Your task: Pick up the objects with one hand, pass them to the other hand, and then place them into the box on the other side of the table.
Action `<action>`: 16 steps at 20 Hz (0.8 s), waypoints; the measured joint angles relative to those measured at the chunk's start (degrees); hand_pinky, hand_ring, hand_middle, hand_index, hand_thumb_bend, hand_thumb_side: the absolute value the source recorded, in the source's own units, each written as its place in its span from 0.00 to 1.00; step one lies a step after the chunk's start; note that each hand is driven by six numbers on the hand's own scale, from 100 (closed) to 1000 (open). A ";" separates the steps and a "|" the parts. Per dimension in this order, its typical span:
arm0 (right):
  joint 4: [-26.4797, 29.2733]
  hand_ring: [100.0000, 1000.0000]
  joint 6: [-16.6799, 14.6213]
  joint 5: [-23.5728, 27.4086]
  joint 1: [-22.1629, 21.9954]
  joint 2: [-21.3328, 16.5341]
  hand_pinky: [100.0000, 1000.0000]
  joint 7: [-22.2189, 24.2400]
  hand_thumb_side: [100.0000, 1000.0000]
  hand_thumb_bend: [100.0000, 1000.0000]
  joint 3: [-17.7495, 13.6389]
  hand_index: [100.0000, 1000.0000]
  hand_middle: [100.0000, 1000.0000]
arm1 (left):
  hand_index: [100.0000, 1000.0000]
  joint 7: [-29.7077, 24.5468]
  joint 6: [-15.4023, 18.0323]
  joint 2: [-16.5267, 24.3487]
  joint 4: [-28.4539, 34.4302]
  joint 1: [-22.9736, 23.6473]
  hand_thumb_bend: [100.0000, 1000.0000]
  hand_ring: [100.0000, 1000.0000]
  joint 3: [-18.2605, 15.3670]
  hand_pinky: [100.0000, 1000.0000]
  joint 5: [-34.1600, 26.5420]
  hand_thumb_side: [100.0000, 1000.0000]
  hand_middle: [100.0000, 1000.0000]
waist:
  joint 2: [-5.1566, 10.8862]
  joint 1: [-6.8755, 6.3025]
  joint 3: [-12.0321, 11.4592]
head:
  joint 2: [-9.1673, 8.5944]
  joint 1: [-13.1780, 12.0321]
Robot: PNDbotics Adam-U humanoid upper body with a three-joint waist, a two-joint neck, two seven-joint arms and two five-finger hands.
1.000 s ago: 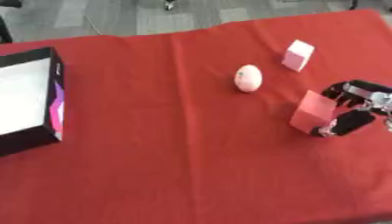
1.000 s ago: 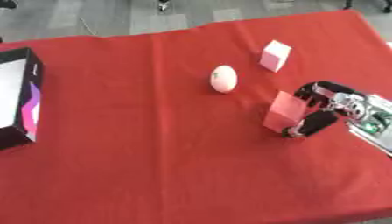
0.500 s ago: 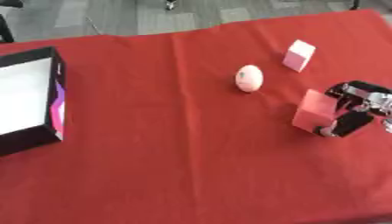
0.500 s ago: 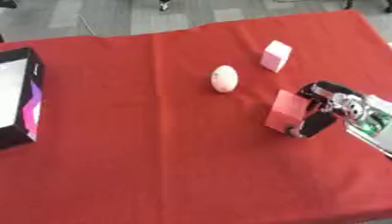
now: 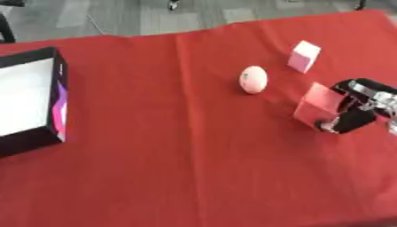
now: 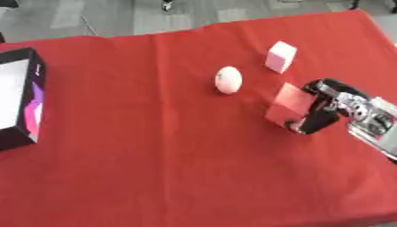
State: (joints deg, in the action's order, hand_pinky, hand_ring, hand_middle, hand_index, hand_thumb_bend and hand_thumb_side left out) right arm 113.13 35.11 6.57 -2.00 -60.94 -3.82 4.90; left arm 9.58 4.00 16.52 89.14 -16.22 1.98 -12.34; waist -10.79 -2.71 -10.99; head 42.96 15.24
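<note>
Box (image 5: 31, 99) at table's (image 5: 178, 168) left edge; round ball (image 5: 253, 79) mid-right, cube (image 5: 304, 56) behind-right of it, block (image 6: 287, 105) nearer, right hand (image 6: 322, 113) against block's right.

1. The place looks like a lab or a test room, not a home: the work surface is a table (image 5: 155, 177) draped edge to edge in a plain red cloth (image 6: 139, 186), staged with only a few simple things.
2. Beyond the far edge lies a grey floor (image 5: 116, 17), hard and bare like that of an office or a workshop.
3. A dark wheeled foot (image 6: 167, 5), perhaps of a chair or a stand, shows on that floor.
</note>
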 measured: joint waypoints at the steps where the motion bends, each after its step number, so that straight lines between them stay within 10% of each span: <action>1: 0.24 0.60 -0.63 0.76 0.55 0.27 0.67 -0.78 0.00 0.16 -0.60 0.52 0.40 | 0.76 0.00 0.00 0.00 0.03 0.00 0.07 0.72 0.00 0.76 0.00 0.82 0.71 | 0.00 -0.01 0.17 | 0.00 -0.05; 16: 0.60 0.57 -13.12 1.56 9.78 5.87 0.62 -4.47 0.00 0.17 0.36 0.52 0.40 | 0.79 -3.28 -2.01 6.98 7.69 -4.94 0.07 0.73 2.47 0.76 3.61 0.67 0.73 | 1.40 -2.20 0.32 | 0.24 -2.15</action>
State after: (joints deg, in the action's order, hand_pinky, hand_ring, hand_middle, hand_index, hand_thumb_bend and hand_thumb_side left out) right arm 113.72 22.00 8.13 7.78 -55.07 -8.29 5.26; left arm 6.31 1.99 23.51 96.84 -21.16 4.45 -8.72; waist -9.39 -4.92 -10.67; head 43.20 13.08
